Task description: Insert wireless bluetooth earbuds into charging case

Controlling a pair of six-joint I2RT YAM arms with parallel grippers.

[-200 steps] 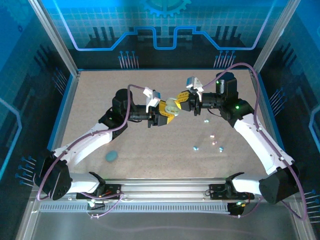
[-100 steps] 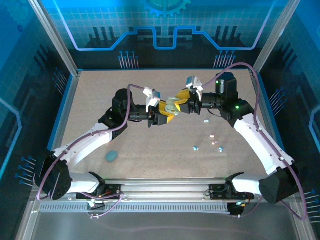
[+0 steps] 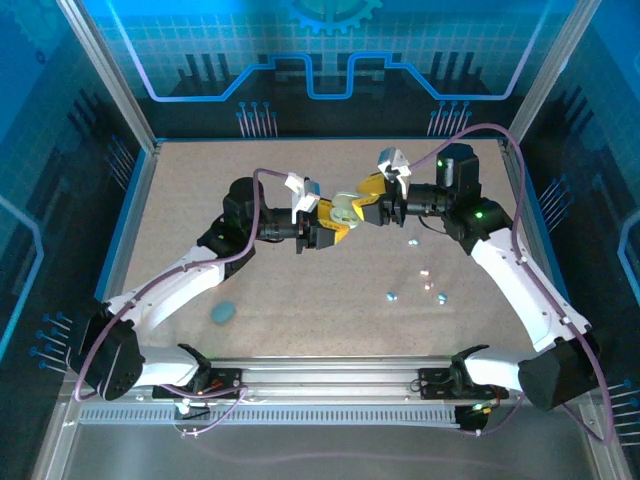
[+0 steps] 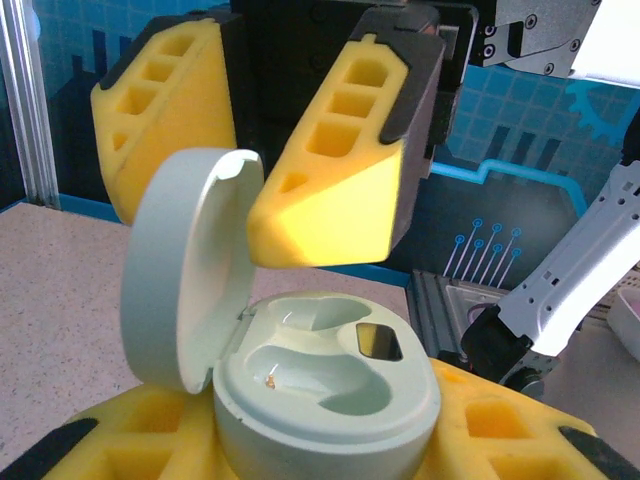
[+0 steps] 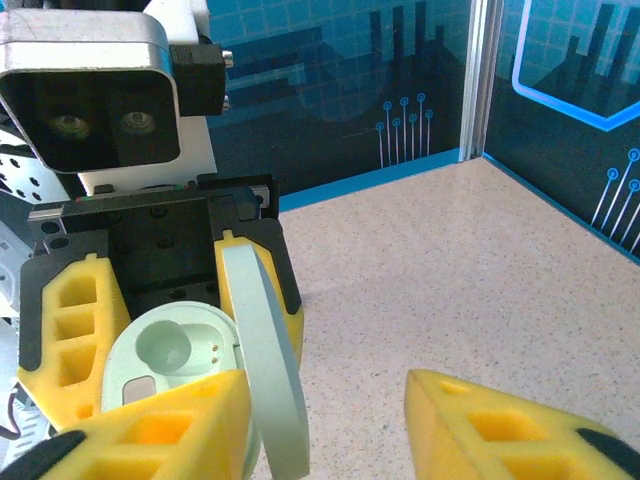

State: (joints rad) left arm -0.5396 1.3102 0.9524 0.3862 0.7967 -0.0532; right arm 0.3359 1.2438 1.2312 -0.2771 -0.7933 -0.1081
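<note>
Now that the right hand has spread wide off the raised lid, the charging case sits open, clamped in the left hand, while the earbuds lie loose on the worktop, probably next to fetch

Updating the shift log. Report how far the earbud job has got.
Done: the charging case sits clamped in the left gripper, lid open, both wells empty. In hand: the right gripper stands open around the lid, gripping nothing. Left: the earbuds lie loose on the table, none picked up or inserted.
</note>
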